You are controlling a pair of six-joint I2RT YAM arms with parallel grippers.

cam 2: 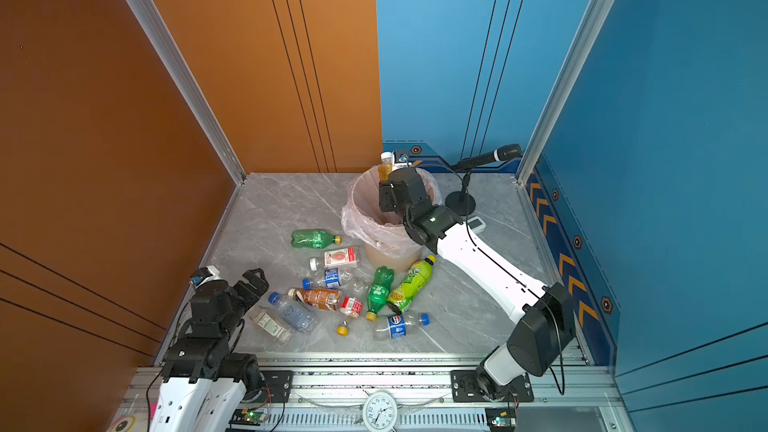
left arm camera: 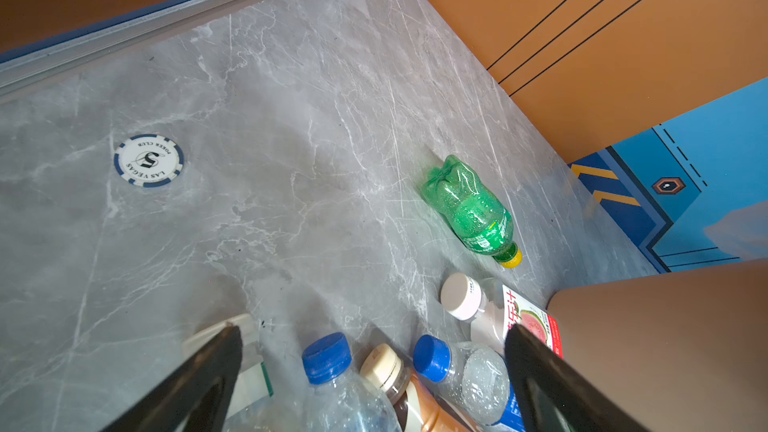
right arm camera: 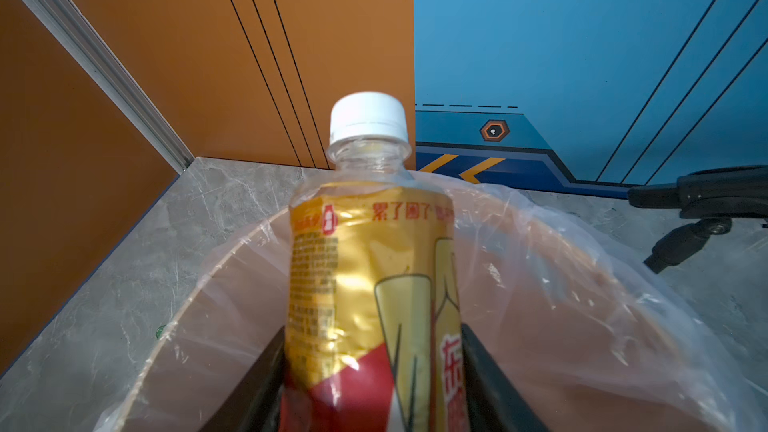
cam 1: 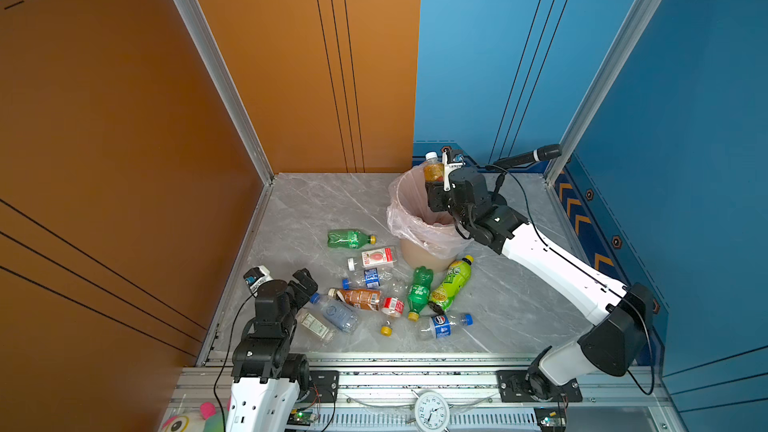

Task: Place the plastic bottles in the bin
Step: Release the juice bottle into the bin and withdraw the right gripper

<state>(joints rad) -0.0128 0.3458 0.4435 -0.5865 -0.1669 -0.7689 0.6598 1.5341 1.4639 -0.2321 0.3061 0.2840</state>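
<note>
My right gripper (right arm camera: 372, 351) is shut on a gold-and-red labelled bottle (right arm camera: 370, 263) with a white cap, and holds it upright over the bin (right arm camera: 199, 284). In both top views that bottle (cam 1: 433, 168) (cam 2: 385, 166) stands above the far rim of the bag-lined beige bin (cam 1: 399, 201). Several plastic bottles lie on the floor in front of the bin: a green one (cam 1: 349, 238), a guava-labelled one (cam 1: 374, 258), a brown one (cam 1: 357, 297), a yellow-green one (cam 1: 451, 284). My left gripper (cam 1: 305, 284) (left arm camera: 374, 332) hangs open just above the heap's left end, over a blue-capped clear bottle (left arm camera: 332, 376).
A microphone on a stand (cam 1: 528, 156) is right of the bin, near the right arm. A poker chip (left arm camera: 148, 160) lies on the grey marble floor. Orange and blue walls close in the left, back and right sides. A clock (cam 1: 432, 411) sits on the front rail.
</note>
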